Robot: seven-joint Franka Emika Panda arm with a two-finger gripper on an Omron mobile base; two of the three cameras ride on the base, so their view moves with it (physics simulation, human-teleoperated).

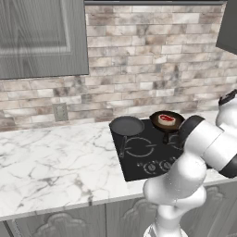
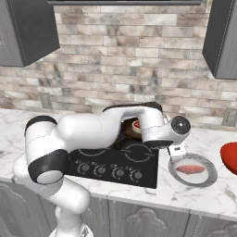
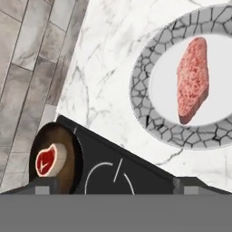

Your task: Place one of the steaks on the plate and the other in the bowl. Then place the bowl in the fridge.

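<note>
Steaks sit in two separate places, and neither is in the robot's grasp. The gripper [image 2: 176, 155] hangs above the marble counter [image 2: 162, 194] between the black cooktop [image 2: 115, 169] and the grey plate [image 2: 210, 178], its fingers spread wide and empty. In the hand view the two finger tips [image 3: 45, 186] stand far apart at the bottom, with the cooktop edge between them. Just beyond the gripper, the plain pink-red steak [image 3: 192, 79] lies flat in the middle of the plate, whose speckled, cracked-looking rim rings it. On the far side of the plate, at the right edge of the right base view, part of the red bowl [image 2: 230, 157] rests on the counter, near the plate but not touching it. The rounder steak [image 1: 166, 119] with a pale fat rim lies in a dark frying pan [image 1: 167, 121] at the back of the cooktop. A second, empty pan [image 1: 126, 126] sits beside it. A brick wall [image 1: 152, 60] runs behind the counter, with grey cupboards [image 1: 41, 37] above.
</note>
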